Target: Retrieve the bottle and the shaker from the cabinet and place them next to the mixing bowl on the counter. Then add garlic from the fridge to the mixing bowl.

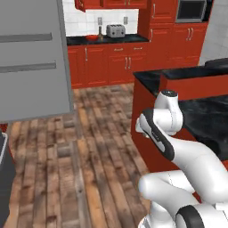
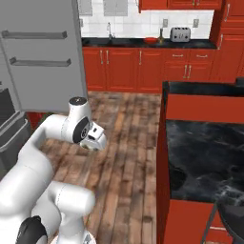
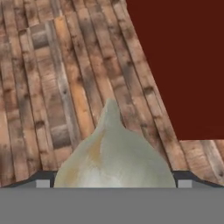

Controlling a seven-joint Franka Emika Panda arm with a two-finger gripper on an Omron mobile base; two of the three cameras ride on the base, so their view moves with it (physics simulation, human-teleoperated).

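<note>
From the left base view the mixing bowl (image 1: 92, 38) waits on the far table (image 1: 80, 40) at eleven o'clock beside the bottle (image 1: 100, 33), likewise at one o'clock in the right base view, while the hand view shows the fingers (image 3: 112, 184) spread wide around the garlic (image 3: 113, 157), carried toward that bowl, I'd judge.

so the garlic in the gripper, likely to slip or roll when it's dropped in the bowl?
The garlic looks rounded and lumpy with a pointed tip, so it would probably roll a little before settling. Its skin looks smooth, so the grip across that wide curved body may be somewhat slippery. It seems rigid, likely light.
</note>
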